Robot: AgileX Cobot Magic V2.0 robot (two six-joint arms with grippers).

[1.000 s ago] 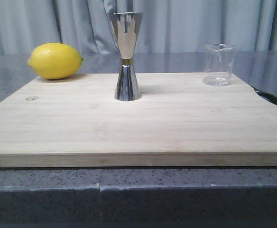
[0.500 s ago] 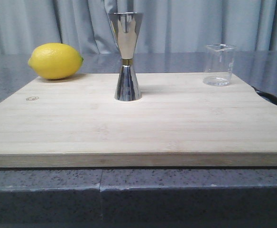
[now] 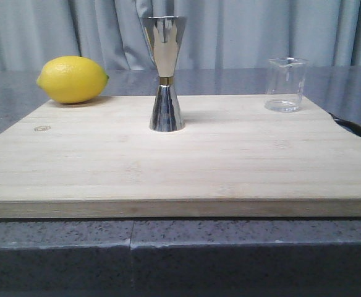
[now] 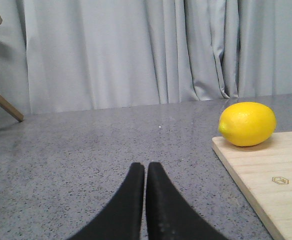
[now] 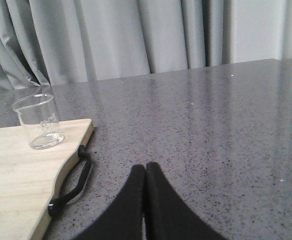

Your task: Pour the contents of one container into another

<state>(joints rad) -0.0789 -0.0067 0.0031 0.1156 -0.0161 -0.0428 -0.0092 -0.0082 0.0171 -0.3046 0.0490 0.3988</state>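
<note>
Board (image 3: 180, 161) of pale wood lies on a grey speckled counter (image 3: 180, 247), and everything here is placed against it. Near the board's far edge, about midway along it, the steel jigger (image 3: 165, 74) stands upright with a thin gold band at its waist. At the board's far right corner stands the small glass beaker (image 3: 285, 85), upright, clear, well apart from the jigger. A lemon (image 3: 72, 79) rests at the board's far left corner. A black loop strap (image 5: 71, 185) hangs off the board's right end, by the beaker's corner.

The left gripper (image 4: 145, 172) sits low over the bare counter off the board's left side, its two black fingers pressed together with nothing between them. The right gripper (image 5: 145, 172) sits over the counter off the board's right side, fingers likewise closed tight and holding nothing. Neither gripper touches the board. Grey curtains (image 3: 248, 31) hang behind the board.
</note>
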